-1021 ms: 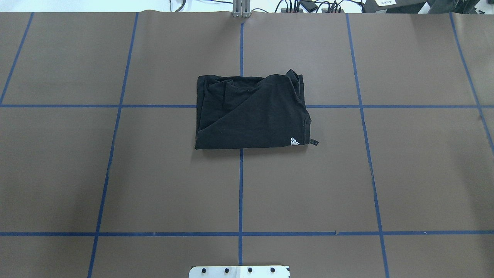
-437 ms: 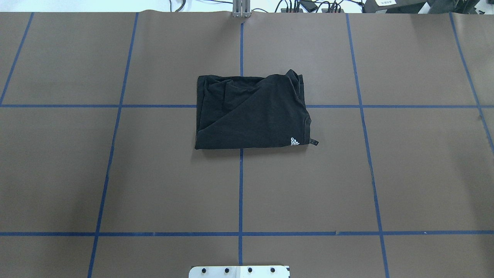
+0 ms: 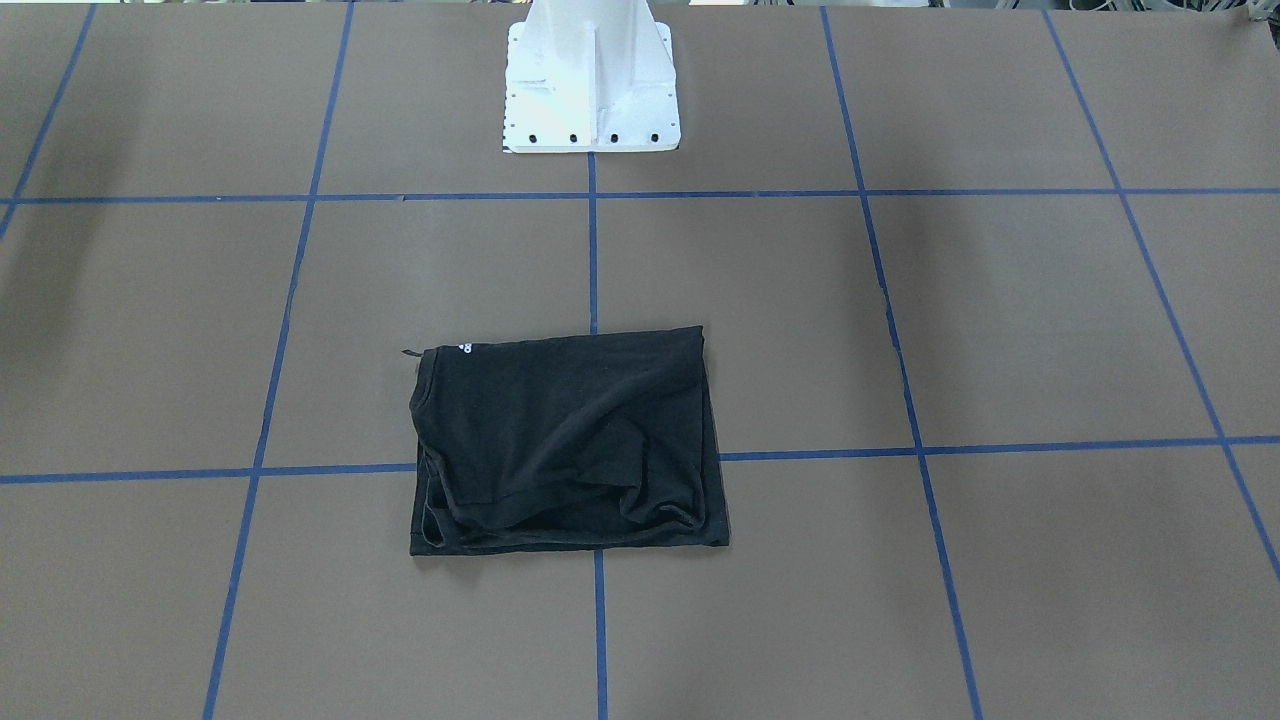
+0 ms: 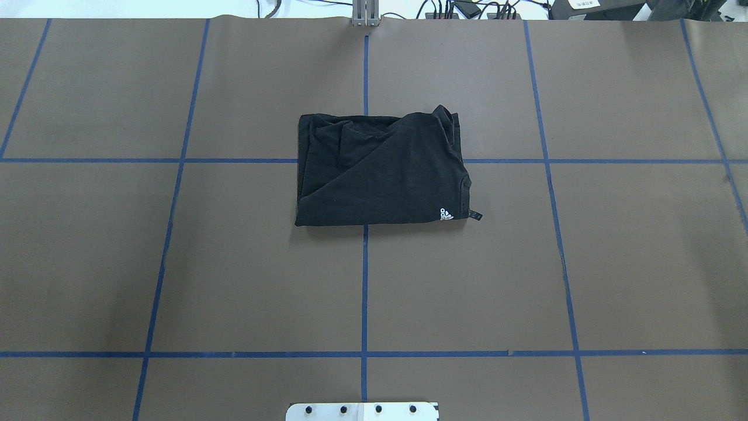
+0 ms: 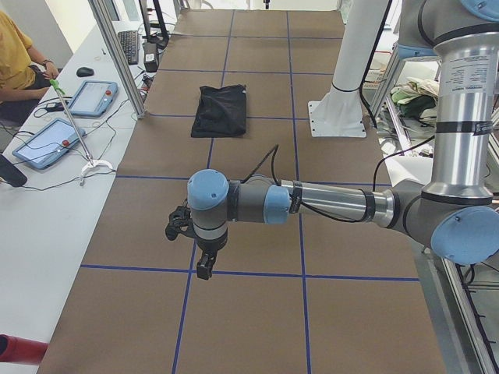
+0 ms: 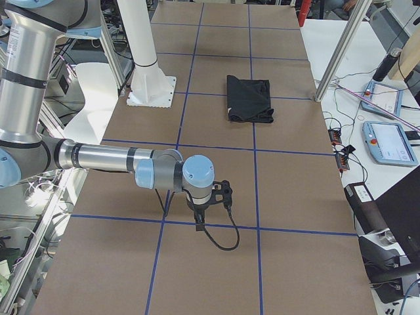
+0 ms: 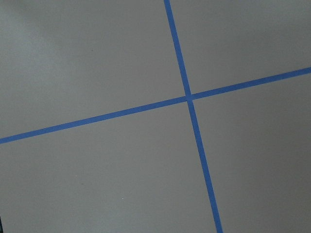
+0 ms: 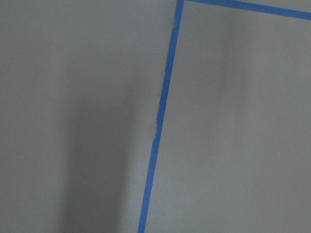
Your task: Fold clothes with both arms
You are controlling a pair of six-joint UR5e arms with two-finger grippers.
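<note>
Hanging over bare worktop (image 4: 234, 263), my left hand (image 5: 204, 265) shows only in the side view from the left end. From there I cannot tell if its fingers are apart or together. The right hand (image 6: 199, 222) is the same case: it shows only in the side view from the right end, low above the surface, and I cannot tell its state. Both wrist cameras show only brown surface and blue tape lines (image 7: 188, 97), no cloth and no fingers.

Each arm is stretched out toward its own end of the worktop, well apart from the T-shirt (image 4: 380, 172). The shirt lies in the middle, across a crossing of tape lines and in front of the white pedestal (image 3: 592, 75). It is folded into a compact rectangle. A small white logo (image 4: 446, 214) shows at the corner near the robot's right, with a small tag (image 4: 476, 216) sticking out just beside it.

I judge that the folding is finished or nearly finished. The cotton should be light, soft and limp, so the layers can slide and fall open if only the top one is pinched. For one more fold I would take the two corners on the robot's side, where the edge lies straight, and pinch all layers together. The far edge looks wrinkled and loose, a poor place to hold.
</note>
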